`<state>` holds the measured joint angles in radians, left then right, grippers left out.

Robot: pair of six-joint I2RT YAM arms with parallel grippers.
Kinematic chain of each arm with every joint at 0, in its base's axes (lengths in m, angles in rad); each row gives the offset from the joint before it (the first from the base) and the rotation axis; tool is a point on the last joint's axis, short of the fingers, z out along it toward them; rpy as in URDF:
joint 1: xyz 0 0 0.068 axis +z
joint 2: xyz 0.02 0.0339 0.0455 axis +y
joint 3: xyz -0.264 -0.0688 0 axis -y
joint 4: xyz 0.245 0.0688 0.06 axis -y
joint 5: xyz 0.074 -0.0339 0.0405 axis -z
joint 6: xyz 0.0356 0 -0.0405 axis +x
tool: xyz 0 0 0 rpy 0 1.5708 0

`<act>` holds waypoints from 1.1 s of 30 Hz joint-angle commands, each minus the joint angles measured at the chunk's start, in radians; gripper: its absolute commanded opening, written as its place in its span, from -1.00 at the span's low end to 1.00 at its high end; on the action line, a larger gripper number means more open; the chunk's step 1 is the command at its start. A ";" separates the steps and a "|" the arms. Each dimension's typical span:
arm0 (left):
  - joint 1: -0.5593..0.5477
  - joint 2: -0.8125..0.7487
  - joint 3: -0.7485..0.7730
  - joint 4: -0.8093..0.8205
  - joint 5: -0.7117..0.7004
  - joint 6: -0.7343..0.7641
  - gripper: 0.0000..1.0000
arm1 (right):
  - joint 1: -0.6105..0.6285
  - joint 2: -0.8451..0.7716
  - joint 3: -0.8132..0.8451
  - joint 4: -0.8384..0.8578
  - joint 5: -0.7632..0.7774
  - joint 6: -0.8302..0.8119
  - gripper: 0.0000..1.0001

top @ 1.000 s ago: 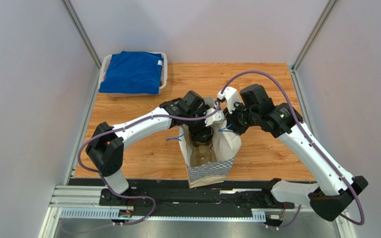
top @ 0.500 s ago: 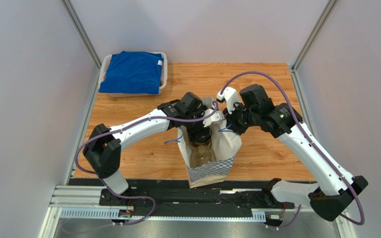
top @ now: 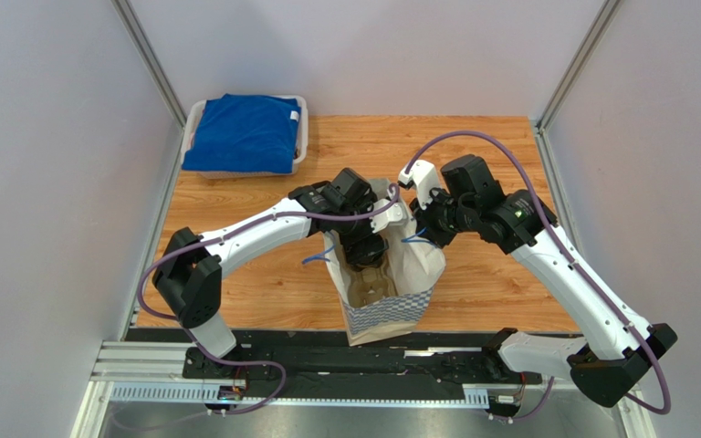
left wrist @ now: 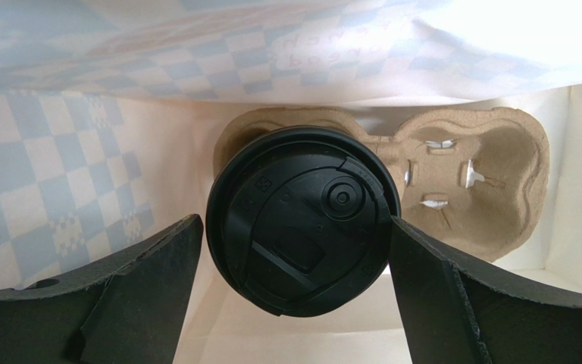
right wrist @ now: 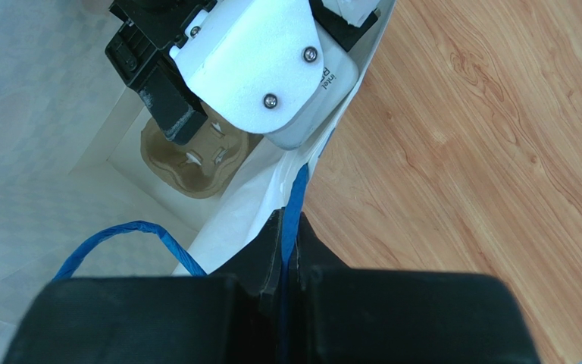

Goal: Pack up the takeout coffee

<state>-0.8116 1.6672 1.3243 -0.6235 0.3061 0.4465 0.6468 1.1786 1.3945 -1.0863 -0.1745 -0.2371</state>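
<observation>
The takeout coffee shows in the left wrist view as a round black lid (left wrist: 301, 220); the tan cup under it is hidden. My left gripper (left wrist: 294, 254) is down inside the white paper bag (top: 415, 265) and is open around the cup at lid height, a finger on each side. The cup stands in the left pocket of the brown pulp carrier (left wrist: 483, 174) on the bag floor. From above, the left gripper (top: 365, 248) hides the cup. My right gripper (right wrist: 287, 227) is shut on the bag's blue handle (right wrist: 295, 199) at the right rim, holding the bag open.
A white tray (top: 301, 157) with a folded blue cloth (top: 245, 132) stands at the back left of the wooden table. The bag's other blue handle (top: 318, 258) hangs off its left side. The bag's checked front stands at the table's near edge.
My left arm has shifted slightly left and the gripper has opened a little wider around the cup. The right gripper has kept its hold on the handle.
</observation>
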 commanded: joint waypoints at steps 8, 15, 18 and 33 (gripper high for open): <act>0.009 -0.006 0.044 -0.084 -0.030 -0.026 0.98 | -0.001 0.003 0.000 0.025 0.010 -0.027 -1.00; 0.009 -0.007 0.073 -0.082 -0.024 -0.031 0.98 | -0.001 0.004 0.000 0.028 0.012 -0.025 -1.00; 0.009 -0.015 0.076 -0.076 -0.024 -0.031 0.98 | -0.001 0.004 -0.002 0.028 0.012 -0.027 -1.00; 0.008 -0.040 0.108 -0.081 -0.010 -0.035 0.98 | -0.001 0.000 -0.009 0.029 0.017 -0.028 -1.00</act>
<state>-0.8089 1.6672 1.3842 -0.7074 0.2832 0.4271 0.6468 1.1786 1.3933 -1.0859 -0.1738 -0.2409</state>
